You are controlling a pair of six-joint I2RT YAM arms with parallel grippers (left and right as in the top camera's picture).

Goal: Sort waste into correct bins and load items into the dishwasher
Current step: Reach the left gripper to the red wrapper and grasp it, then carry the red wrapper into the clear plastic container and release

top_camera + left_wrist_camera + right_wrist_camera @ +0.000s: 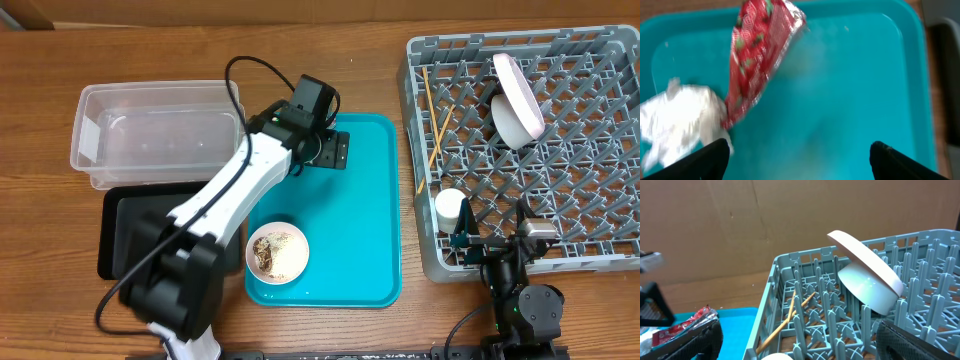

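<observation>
2 waste pieces, a shiny red crinkled wrapper (pixel 762 55) and a crumpled white tissue (pixel 680 117), are lying on the teal plastic tray (pixel 370 200) toward the far edge of the desk (pixel 150 50), the left gripper (pixel 800 150) hovering above, jaws spread, probably needing to pinch one next.

- The left wrist view was smeared with blur. The red wrapper (pixel 760 55) ran off its top edge and the white tissue (pixel 680 120) off its left edge.
- Only the tips of the left gripper (pixel 800 150) fingers (pixel 705 160) showed, cut by the bottom edge.
- Overhead, the left arm (pixel 230 190) hid the wrapper, the tissue and part of the black tray (pixel 125 235).
- In the right wrist view the cup (pixel 776 356) was a white sliver at the bottom edge, and pegs hid the lower ends of the chopsticks (pixel 790 320).
- Overhead, the dish rack (pixel 470 42) ran off the right edge.
- Scraps in the round white dish (pixel 250 252) were too small to tell apart.
</observation>
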